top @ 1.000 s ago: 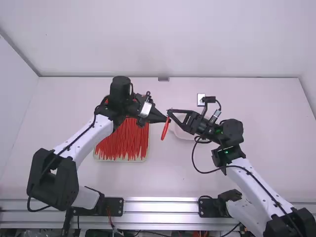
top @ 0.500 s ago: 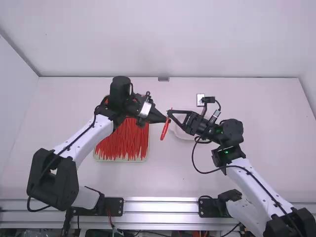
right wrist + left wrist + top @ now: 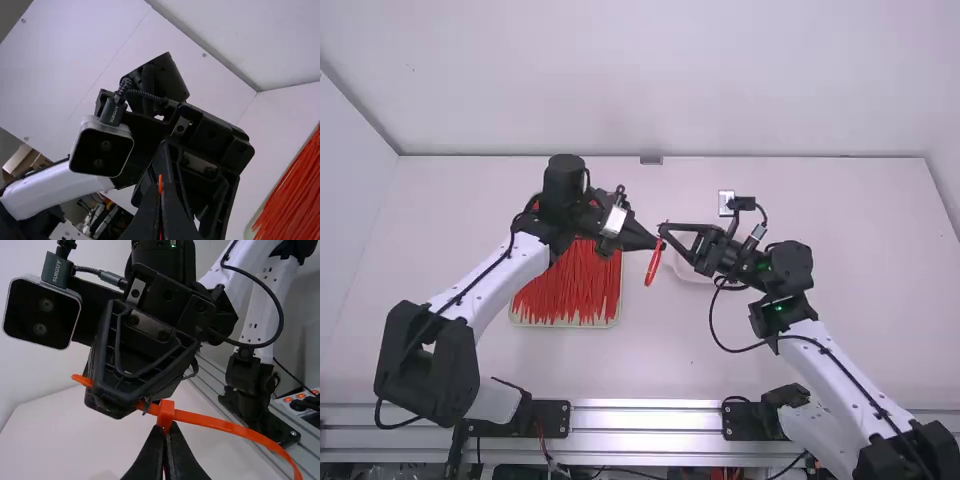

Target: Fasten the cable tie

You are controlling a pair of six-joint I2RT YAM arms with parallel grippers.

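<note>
Red spare ties [image 3: 568, 285] sit left of centre; just beyond, mid-frame, the cable tie [image 3: 654, 262] hangs in the air. Left gripper [image 3: 163, 432] pinches its head, right gripper [image 3: 159, 197] clamps the strap. Probably mid-threading; next, pull the tail through straight.

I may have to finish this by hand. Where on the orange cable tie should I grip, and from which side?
Probably the long free strap of the cable tie, taken from below: it hangs clear, while the left gripper and right gripper crowd its head from either side.
</note>
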